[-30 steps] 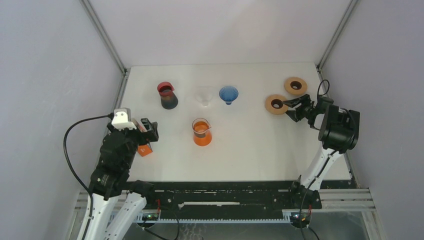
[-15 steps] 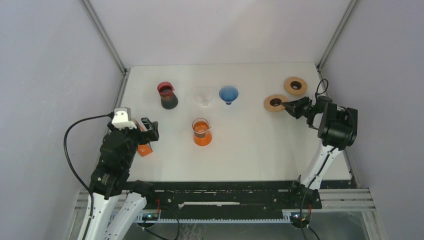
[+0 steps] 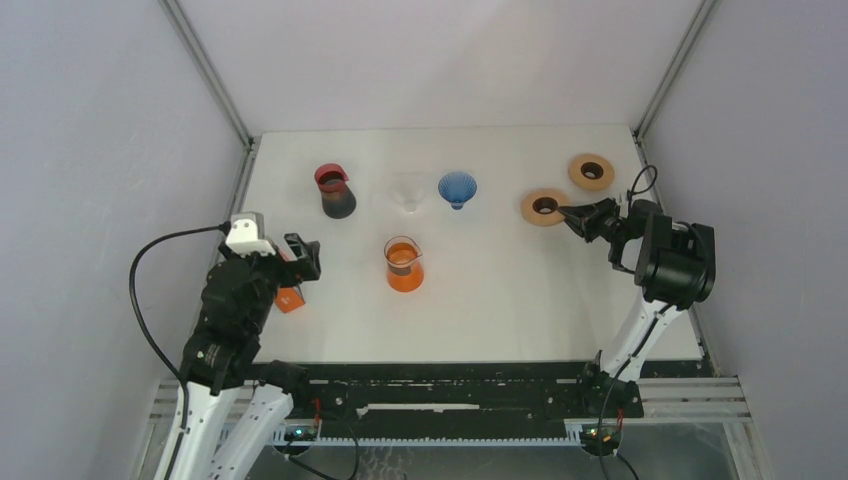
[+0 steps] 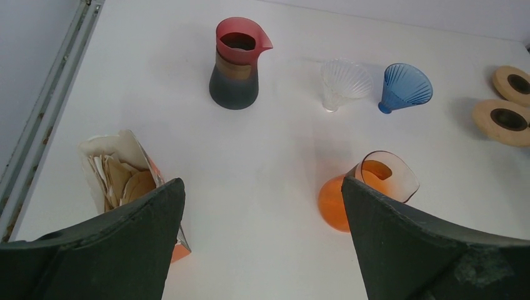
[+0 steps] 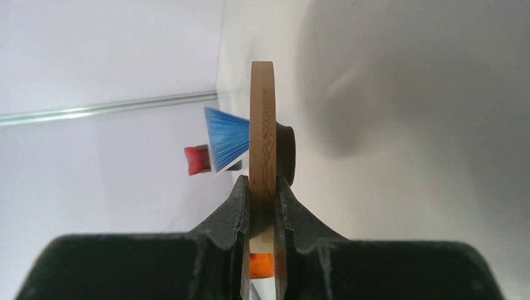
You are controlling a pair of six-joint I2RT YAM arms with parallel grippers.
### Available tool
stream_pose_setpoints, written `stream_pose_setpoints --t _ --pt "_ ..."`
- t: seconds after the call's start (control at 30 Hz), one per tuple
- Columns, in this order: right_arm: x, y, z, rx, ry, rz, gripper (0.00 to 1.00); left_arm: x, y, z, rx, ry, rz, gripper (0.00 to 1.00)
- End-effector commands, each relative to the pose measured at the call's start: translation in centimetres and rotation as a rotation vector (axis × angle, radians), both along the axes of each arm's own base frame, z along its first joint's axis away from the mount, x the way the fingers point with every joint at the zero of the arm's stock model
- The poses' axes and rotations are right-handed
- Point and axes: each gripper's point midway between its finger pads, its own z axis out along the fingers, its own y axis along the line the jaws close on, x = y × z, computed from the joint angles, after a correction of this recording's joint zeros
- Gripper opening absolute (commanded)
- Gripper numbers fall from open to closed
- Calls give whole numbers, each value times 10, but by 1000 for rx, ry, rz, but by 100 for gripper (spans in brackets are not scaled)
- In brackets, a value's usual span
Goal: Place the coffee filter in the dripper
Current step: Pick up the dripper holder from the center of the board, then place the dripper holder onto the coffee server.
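Moved since the earlier frame: pale wooden ring with a centre hole (image 3: 530, 208) has shifted a little to the left on the white bench (image 3: 480, 310), and the right jaws, before apart around it, have closed on its edge.
Filters: brown paper coffee filters (image 4: 122, 181) stand packed on edge in an orange and white carton (image 4: 134, 147), open at the top, at the left side of the bench. None is taken out yet.
Filters to jaws: the carton sits below the left jaws but off centre, beside the left-hand finger (image 4: 112, 244) and partly hidden by it. I judge that a grasp needs a small shift to that side, then a descent.
Left jaws: spread fully, holding nothing.
Nearer arm: left arm (image 3: 235, 310) is just by the carton, and right arm (image 3: 670, 262) is well apart from it.
Right jaws: pinched on the rim of the wooden ring, seen edge-on in the wrist view.
Drippers: blue ribbed cone dripper (image 4: 406, 84) and clear ribbed cone dripper (image 4: 344, 81) are side by side at the far middle, with no filter in either. Which one is meant I cannot tell.
Carafes: red and dark grey carafe (image 4: 236, 69) and orange glass carafe (image 4: 334, 206). Whether they hold liquid I cannot tell.
Second wooden ring (image 3: 578, 172): lies flat near the far right corner.
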Motion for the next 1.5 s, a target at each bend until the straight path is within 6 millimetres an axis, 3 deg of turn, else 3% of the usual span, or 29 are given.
stream_pose_setpoints --t 0.0,0.5,0.83,1.13,1.47 --pt "-3 23 63 3 -195 69 0 6 -8 4 -45 -18 -24 100" --pt "-46 119 129 52 -306 305 0 8 -31 -5 -198 41 -76 100" --pt "-81 183 164 93 -364 468 0 11 -59 -21 -362 77 -162 100" --pt "-115 256 176 140 -381 644 0 17 -77 -36 -439 125 -216 99" --pt "-129 320 170 207 -355 776 0 25 -93 -54 -528 169 -250 97"
